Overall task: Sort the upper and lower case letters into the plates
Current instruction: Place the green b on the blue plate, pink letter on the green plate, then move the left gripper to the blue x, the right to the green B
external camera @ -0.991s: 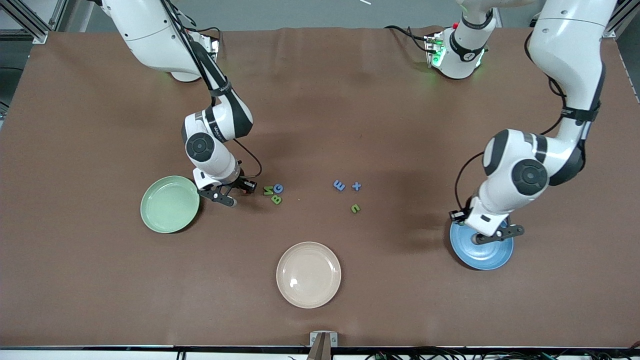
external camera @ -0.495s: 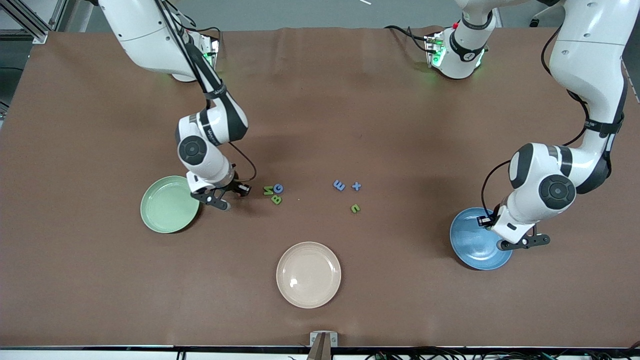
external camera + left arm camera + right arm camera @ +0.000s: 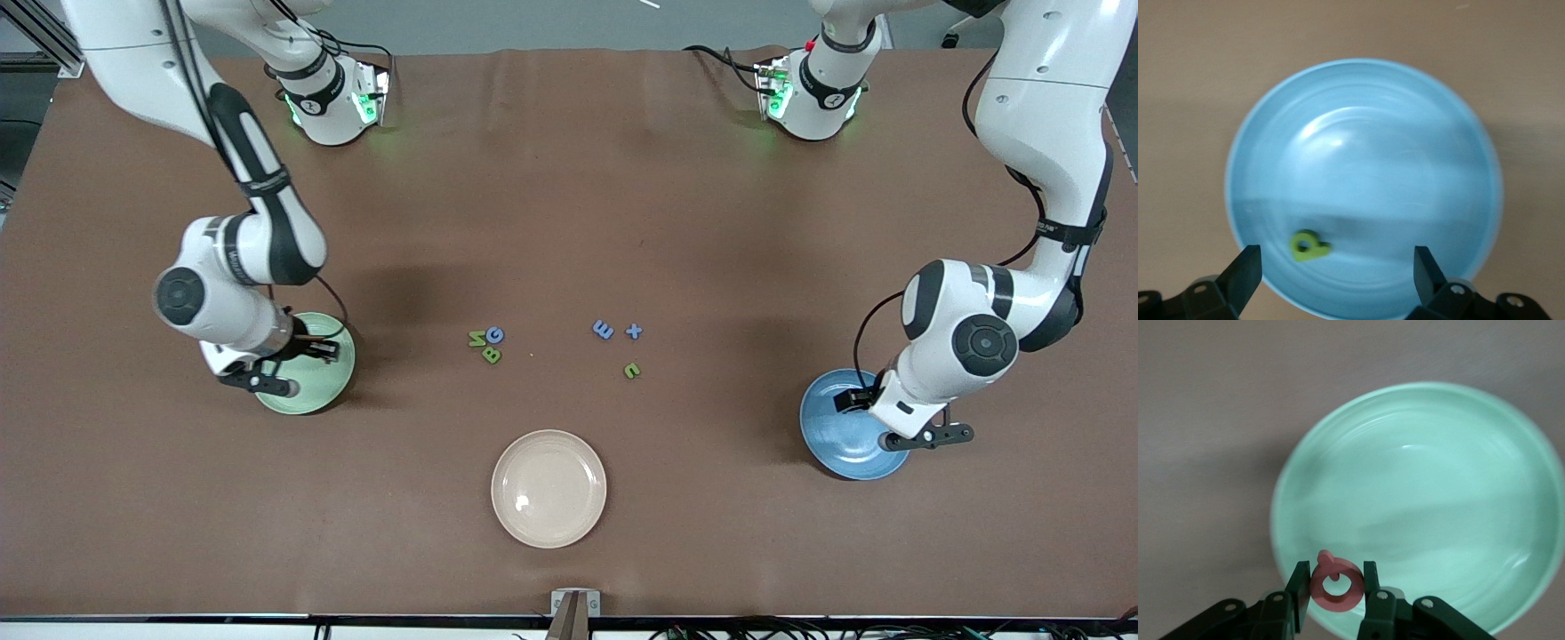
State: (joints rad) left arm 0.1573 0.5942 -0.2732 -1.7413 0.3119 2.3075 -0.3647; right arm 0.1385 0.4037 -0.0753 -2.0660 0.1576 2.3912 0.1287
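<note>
Since a second ago, the right gripper point(image 3: 267, 384) has swung from beside the letter cluster to over the glossy mint green round plate point(image 3: 324, 391), fingers pinching a flat pink ring-shaped letter point(image 3: 1336, 587), its stub pointing away from the wrist. Over the glossy blue round plate point(image 3: 831, 444), the left gripper point(image 3: 925, 437) hangs with fingers spread, a small green letter point(image 3: 1309, 245) lying flat inside. Next, I judge, the right should let go.

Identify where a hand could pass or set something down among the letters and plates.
Bare cloth lies between the cream-beige round plate and the letters. It is crowded where the green N, blue G and green B touch. The glossy mint green plate and glossy blue plate sit under grippers.
</note>
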